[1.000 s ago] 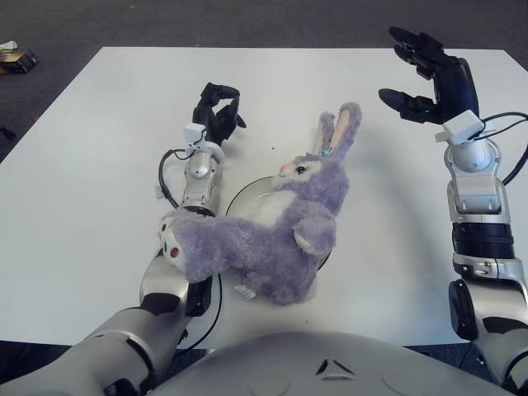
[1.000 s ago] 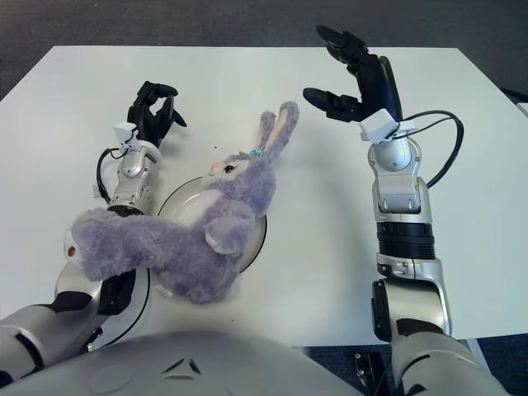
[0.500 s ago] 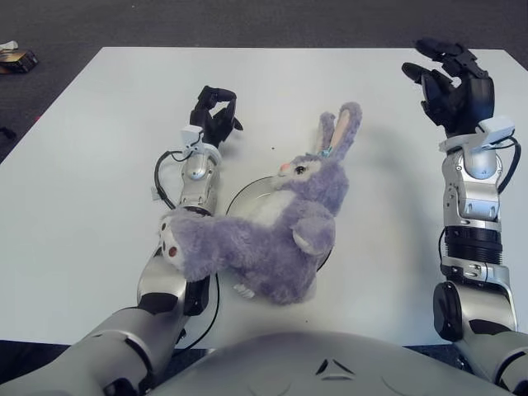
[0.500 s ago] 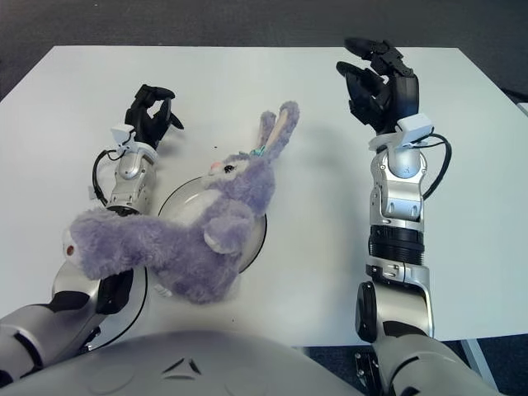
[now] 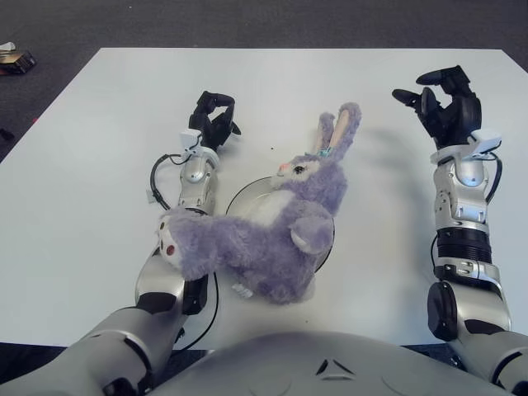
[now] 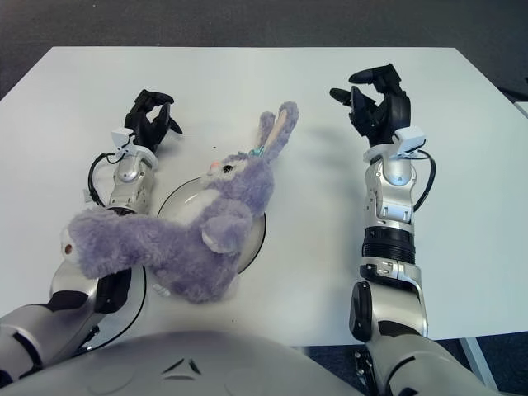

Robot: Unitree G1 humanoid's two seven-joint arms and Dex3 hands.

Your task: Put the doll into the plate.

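Nearest me: purple plush rabbit [image 5: 264,247], the doll, sprawled on its side across the white plate [image 5: 328,241]. Torso and haunch cover most of the plate; only arcs of the rim show at the far left and at the right. One leg, with a pale sole, sticks out off the rim toward my left forearm and looks to overlap it. Head and ears reach past the far rim, ears up over the white table [image 5: 82,181].

Handling, my guess: light, soft, shaggy pile, no stiff frame. It will sag and fold wherever I pinch it. Not fragile, not slippery; the fur gives grip. Best hold is the thick torso or the haunch. Ears or a leg would leave the rest dangling and dragging.

Mid distance, left: my left hand [image 5: 213,118], beyond the plate, fingers curled inward, holding nothing.

Farther, right: my right hand [image 5: 445,103], well apart from the rabbit, fingers spread and loosely bent, empty.

Read: doll mostly in the plate already; limbs overhang.
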